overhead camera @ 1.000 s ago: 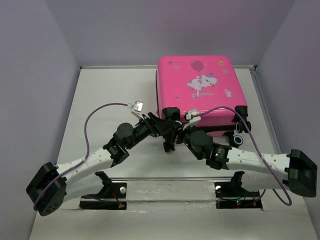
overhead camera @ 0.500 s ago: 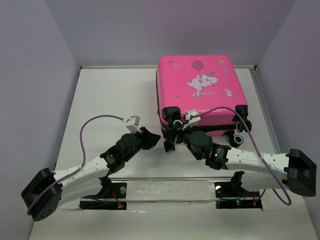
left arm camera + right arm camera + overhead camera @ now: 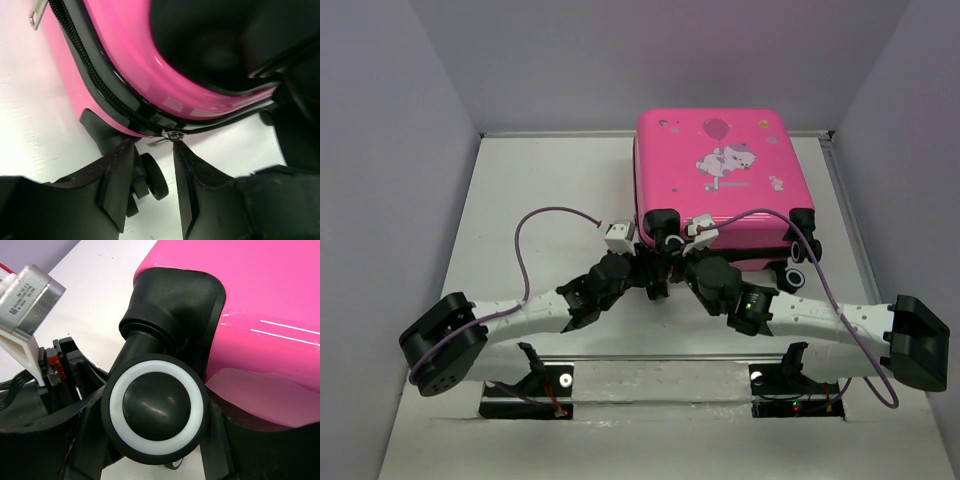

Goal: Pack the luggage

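- At the table's (image 3: 540, 190) far right, the pink suitcase (image 3: 720, 170) lies flat, closed.
- Right jaws clench its near-left corner wheel (image 3: 154, 407).
- Left jaws stand parted, zipper pull (image 3: 171, 134) at their tips, apparently ungripped.

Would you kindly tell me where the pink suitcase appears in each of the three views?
Top view: the suitcase lies flat in the upper middle, slightly right of centre.
Left wrist: its pink shell curves across the upper half, with the zipper along it.
Right wrist: its pink shell fills the right side.
Shared landmark: the black wheels at its near-left corner.
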